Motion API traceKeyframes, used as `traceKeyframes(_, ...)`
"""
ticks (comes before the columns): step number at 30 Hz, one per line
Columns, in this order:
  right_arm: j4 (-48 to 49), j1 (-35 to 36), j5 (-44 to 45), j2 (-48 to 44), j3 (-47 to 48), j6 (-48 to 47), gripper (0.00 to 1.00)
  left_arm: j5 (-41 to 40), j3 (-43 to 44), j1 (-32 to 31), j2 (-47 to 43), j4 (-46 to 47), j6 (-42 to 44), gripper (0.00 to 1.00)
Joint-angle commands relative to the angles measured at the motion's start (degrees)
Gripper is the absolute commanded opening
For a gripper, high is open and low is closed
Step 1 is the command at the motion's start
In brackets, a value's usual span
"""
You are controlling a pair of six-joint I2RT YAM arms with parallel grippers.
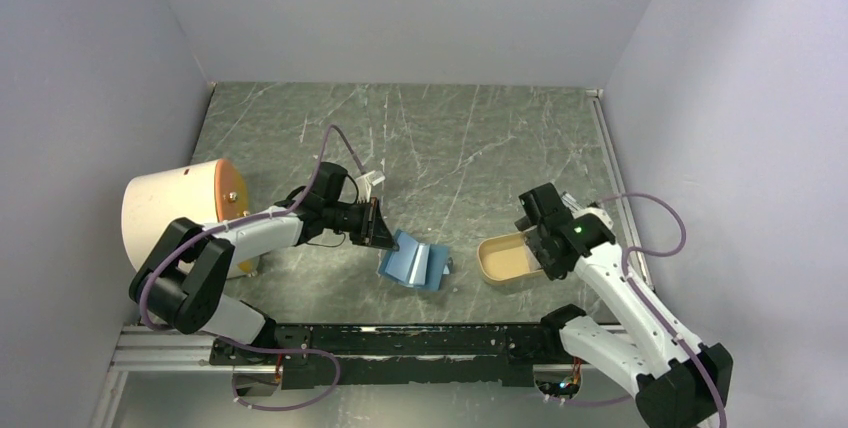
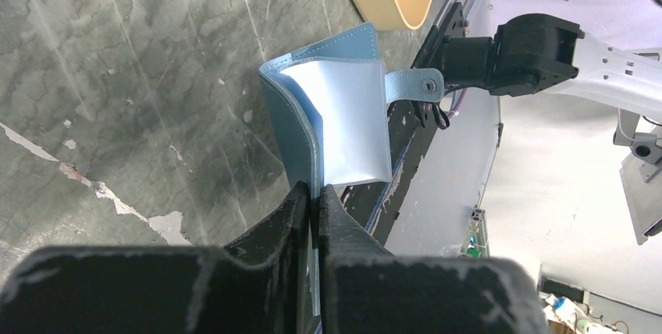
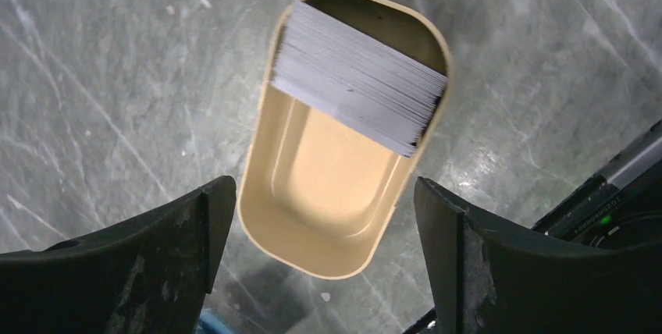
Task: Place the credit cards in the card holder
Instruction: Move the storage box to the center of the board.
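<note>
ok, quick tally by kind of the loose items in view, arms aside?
blue card holder: 1
tan oval tray: 1
stack of pale cards: 1 (packed too tight to count singly)
cream cylinder: 1
Total: 4

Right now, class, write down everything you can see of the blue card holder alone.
The card holder is a small light-blue wallet, leather-like with stitched edges, splayed open to show a pale glossy inner pocket. A snap tab with a metal stud sticks out from one edge. The left end effector is shut on one edge, holding it tilted over the grey table.
</note>
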Motion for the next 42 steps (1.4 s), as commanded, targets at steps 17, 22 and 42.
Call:
traceKeyframes(17,8.0,-0.2,-7.7,-5.1,-14.8,14.0,0.8,0.2,1.0,0.2,0.4,0.8,0.9,0.09)
traceKeyframes(22,10.5,-0.1,-9.2,-4.7,-17.1,12.9,0.71,-0.2,1.3,0.2,0.7,0.2,1.2,0.09)
traceKeyframes(42,24.6,0.0,-15.0,-1.2,-20.1,2.4,0.41,-1.4,1.5,2.2,0.9,-1.0,1.8,0.09)
